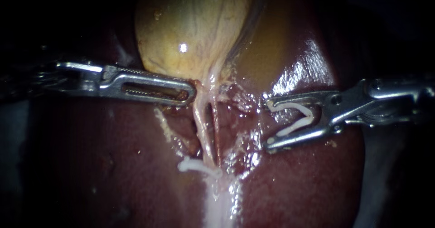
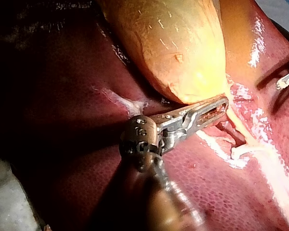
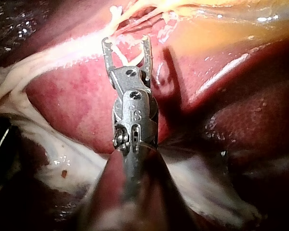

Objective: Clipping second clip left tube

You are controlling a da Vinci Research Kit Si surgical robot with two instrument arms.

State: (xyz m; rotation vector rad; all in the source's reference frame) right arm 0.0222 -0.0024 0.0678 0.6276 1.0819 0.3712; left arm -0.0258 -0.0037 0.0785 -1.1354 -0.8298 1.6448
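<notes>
The left instrument (image 1: 190, 92) lies level, coming from the frame's left, with its jaws clenched on the lower end of the gallbladder (image 1: 190, 33). The right instrument (image 1: 268, 123) reaches in from the right, its spread jaws grasping a white clip (image 1: 310, 115). This clip is apart from the left tube (image 1: 200, 128) at centre, which carries a fitted clip (image 1: 192, 165) lower down.

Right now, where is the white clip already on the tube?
Endoscope view: the clip sits low on the tube, below the left instrument, lower left of the right instrument holding a second clip.
</notes>
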